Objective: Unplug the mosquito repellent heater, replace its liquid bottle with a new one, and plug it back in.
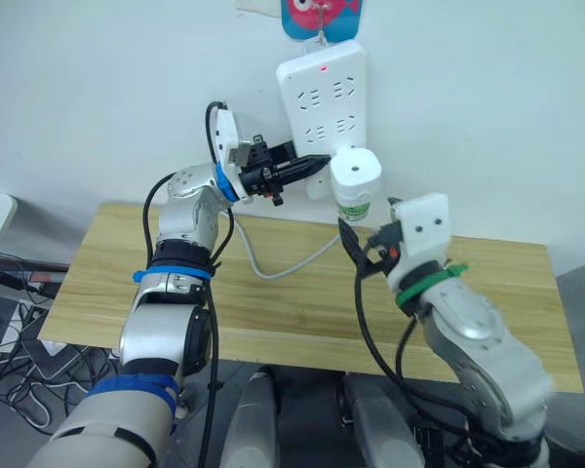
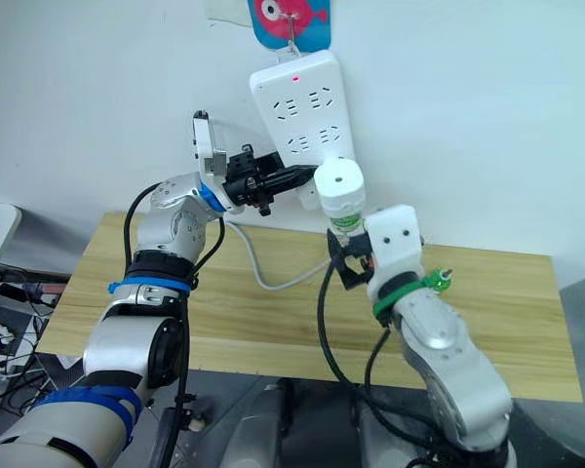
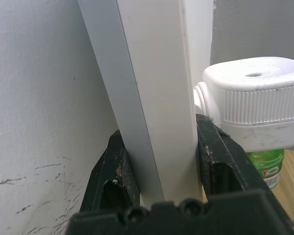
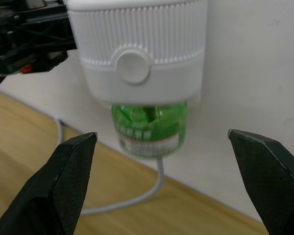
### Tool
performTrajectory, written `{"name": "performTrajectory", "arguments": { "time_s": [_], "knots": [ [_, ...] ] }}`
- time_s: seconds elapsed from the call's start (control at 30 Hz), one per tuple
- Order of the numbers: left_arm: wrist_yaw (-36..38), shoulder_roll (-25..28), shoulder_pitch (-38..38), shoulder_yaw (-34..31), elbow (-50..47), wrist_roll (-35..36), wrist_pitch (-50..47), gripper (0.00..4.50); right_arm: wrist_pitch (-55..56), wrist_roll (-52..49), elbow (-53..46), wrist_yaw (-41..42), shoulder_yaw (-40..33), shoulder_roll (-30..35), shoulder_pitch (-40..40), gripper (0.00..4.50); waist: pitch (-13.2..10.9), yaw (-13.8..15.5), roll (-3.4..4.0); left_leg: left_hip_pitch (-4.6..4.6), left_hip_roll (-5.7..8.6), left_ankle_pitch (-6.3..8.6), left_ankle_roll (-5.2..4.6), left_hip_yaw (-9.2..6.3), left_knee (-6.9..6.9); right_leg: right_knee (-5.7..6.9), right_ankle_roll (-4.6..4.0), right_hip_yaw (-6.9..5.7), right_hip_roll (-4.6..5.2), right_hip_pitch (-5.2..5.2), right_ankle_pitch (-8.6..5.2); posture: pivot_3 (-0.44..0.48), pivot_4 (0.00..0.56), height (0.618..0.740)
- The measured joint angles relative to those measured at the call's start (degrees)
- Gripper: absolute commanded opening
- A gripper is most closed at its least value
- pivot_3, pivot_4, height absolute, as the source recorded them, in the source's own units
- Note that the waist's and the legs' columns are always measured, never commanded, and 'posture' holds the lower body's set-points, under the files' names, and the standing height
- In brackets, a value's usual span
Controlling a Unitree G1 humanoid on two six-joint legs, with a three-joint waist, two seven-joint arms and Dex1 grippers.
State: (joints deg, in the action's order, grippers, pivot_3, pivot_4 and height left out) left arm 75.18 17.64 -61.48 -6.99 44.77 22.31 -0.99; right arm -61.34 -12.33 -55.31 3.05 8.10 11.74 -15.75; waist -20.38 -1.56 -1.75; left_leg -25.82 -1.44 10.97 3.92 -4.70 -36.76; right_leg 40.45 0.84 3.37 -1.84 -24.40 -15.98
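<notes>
The mosquito repellent heater (image 1: 356,174) is a white rounded unit plugged into the lower right of the white power strip (image 1: 322,88) on the wall. Its liquid bottle (image 4: 149,125), green and translucent with a label, hangs under the heater body. My left gripper (image 1: 317,164) is shut on the strip's lower edge, right beside the heater (image 3: 255,107); its fingers (image 3: 215,161) clamp the strip from both sides. My right gripper (image 4: 160,134) stands open just in front of and below the heater, one finger to each side of the bottle, touching neither. The new one is out of view.
The strip hangs from a hook under a blue and pink fish sticker (image 1: 320,15). Its grey cable (image 1: 273,268) drops onto the wooden table (image 1: 127,283). Loose cables lie on the floor at the far left (image 1: 10,283).
</notes>
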Motion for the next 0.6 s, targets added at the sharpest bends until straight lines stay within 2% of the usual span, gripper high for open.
{"name": "performTrajectory", "arguments": {
  "time_s": [0.17,0.23,0.33,0.5,0.6],
  "knots": [
    [0.38,0.04,-1.34,-0.03,3.55,-0.42,2.38,1.32,-0.71,-10.60,-1.78,4.68,-7.02,7.13,2.47,4.48,0.00,-0.10,0.00,0.07,0.03,0.00,-0.01,0.03,-0.12,0.08,0.04,0.03,-0.03,0.08,-0.02,0.057,0.333,0.740],
    [0.24,0.16,-2.22,-0.03,5.44,-0.85,4.15,2.06,-0.15,-15.55,-1.79,5.59,-9.53,10.55,2.65,4.50,0.00,-0.11,-0.01,0.07,0.05,0.00,-0.01,0.02,-0.12,0.07,0.02,0.01,-0.03,0.10,-0.01,0.061,0.333,0.740],
    [-1.75,1.59,-2.48,0.11,9.20,-3.08,4.32,2.91,0.77,-22.13,-1.93,6.20,-12.00,14.35,1.52,4.50,-0.01,-0.32,-0.02,0.05,0.06,0.01,-0.03,0.05,-0.11,0.07,0.02,0.05,-0.03,0.08,0.00,0.080,0.331,0.740],
    [-0.42,3.86,-0.87,0.52,9.03,-4.43,5.16,4.47,0.80,-28.86,-1.97,5.71,-13.49,16.44,-0.89,4.50,-0.01,-0.36,-0.02,0.16,0.00,0.00,-0.01,0.03,-0.11,0.29,0.02,0.04,-0.07,0.07,-0.01,0.124,0.334,0.740],
    [-1.59,8.11,4.24,-0.23,3.06,-4.16,2.77,4.50,0.79,-29.61,-1.91,5.40,-12.97,16.08,-1.56,3.96,0.00,-0.94,-0.02,0.37,-0.18,-0.02,0.00,0.16,-0.06,0.42,0.23,0.22,-0.16,0.07,-0.13,0.163,0.329,0.740]
  ]
}}
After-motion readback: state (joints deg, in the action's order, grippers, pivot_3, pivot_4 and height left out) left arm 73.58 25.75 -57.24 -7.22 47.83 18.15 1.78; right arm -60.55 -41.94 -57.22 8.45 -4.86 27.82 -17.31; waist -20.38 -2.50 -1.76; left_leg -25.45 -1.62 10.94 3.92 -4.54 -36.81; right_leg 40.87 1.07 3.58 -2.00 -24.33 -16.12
